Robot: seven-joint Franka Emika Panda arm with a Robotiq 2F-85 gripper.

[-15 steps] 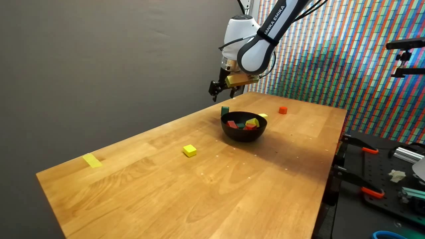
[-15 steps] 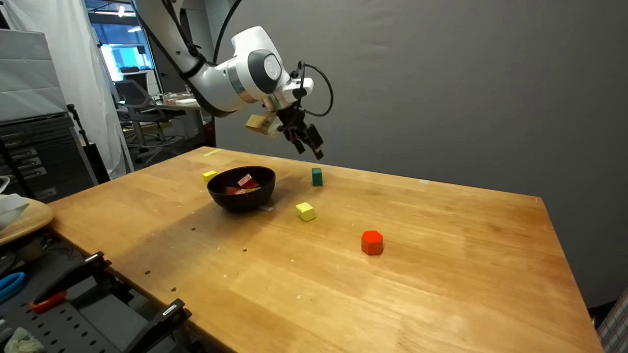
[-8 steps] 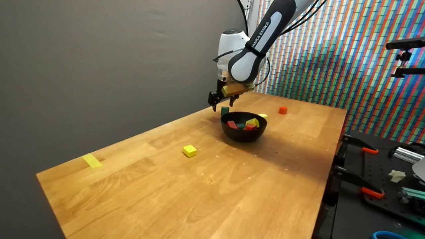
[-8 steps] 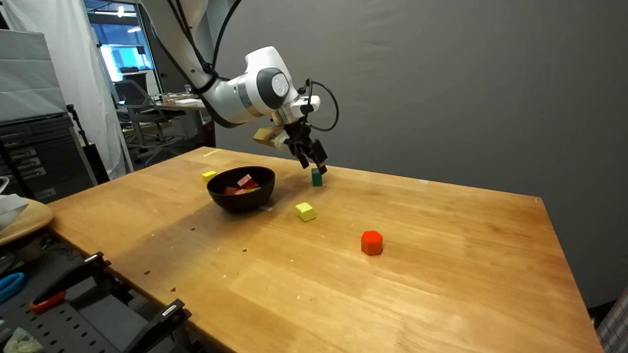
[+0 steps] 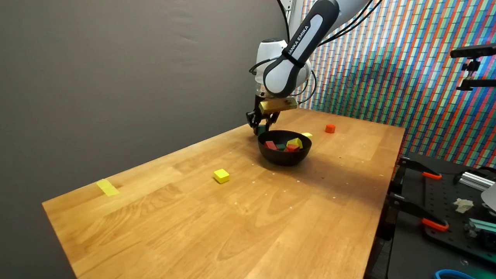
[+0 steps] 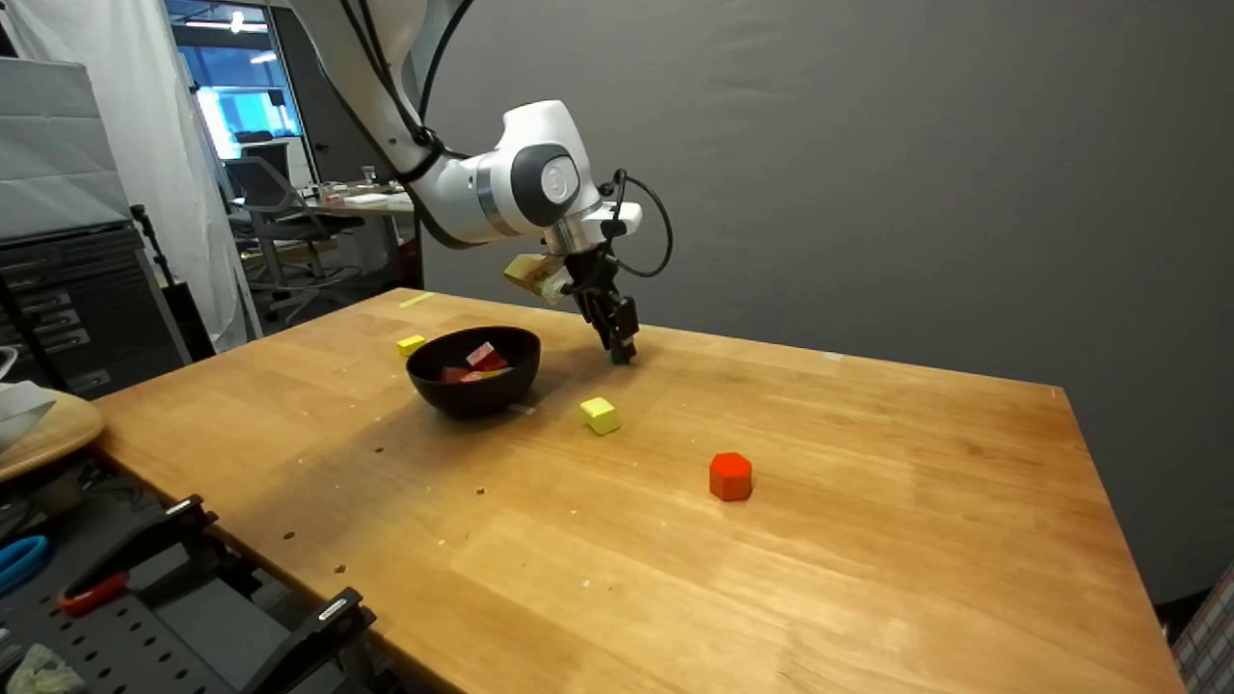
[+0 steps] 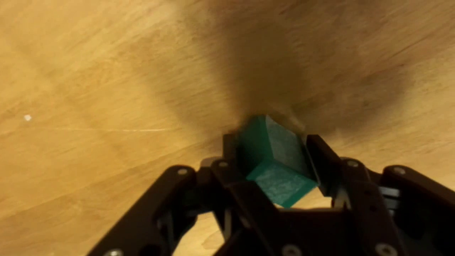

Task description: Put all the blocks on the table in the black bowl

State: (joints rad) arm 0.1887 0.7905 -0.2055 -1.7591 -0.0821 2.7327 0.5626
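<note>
My gripper [image 7: 272, 145] is down at the table [image 5: 232, 224], closing on a dark green block [image 7: 284, 181] that sits cornerwise between its fingers; the left finger covers part of it. Just beside that spot stands the black bowl [image 5: 285, 158], holding red, green and yellow blocks [image 5: 295, 142]. In both exterior views a yellow block [image 5: 221, 176] lies on the far side of the bowl from the red-orange six-sided block [image 6: 731, 477]. Another yellow block [image 6: 601, 415] rests between the bowl and the red-orange one.
A flat pale-yellow strip [image 5: 107, 187] is stuck near the table's edge. Black clamps with orange pads [image 5: 420, 168] grip the long side, by a dark side bench [image 5: 410, 248]. A grey wall [image 6: 868, 193] runs along the table's back edge.
My gripper has come down over the green block and its fingers are drawing together around it. The bowl and the other blocks have stayed where they were.
</note>
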